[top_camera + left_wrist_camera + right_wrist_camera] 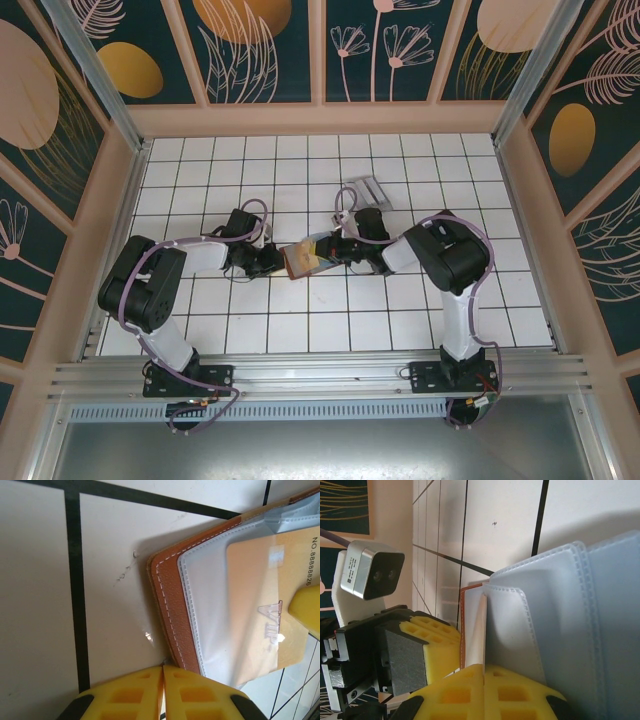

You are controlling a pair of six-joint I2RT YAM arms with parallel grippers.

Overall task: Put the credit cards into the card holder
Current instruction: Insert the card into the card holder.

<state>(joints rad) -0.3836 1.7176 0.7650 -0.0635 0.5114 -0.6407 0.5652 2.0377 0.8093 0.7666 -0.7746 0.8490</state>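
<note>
Well, from above, the card holder lies open on the tiled counter, between the two arms. The left gripper is at its left edge and the right gripper at its right. A clear tray sits well apart, further back.

From the left wrist, the left gripper has its yellow pads pressed together, with the corner of the card holder running into their seam. A gold credit card marked VIP lies in the clear sleeves.

From the right wrist, the right gripper is closed on the credit card, seen edge-on and standing among the sleeves of the card holder. The left gripper touches the brown cover.
</note>
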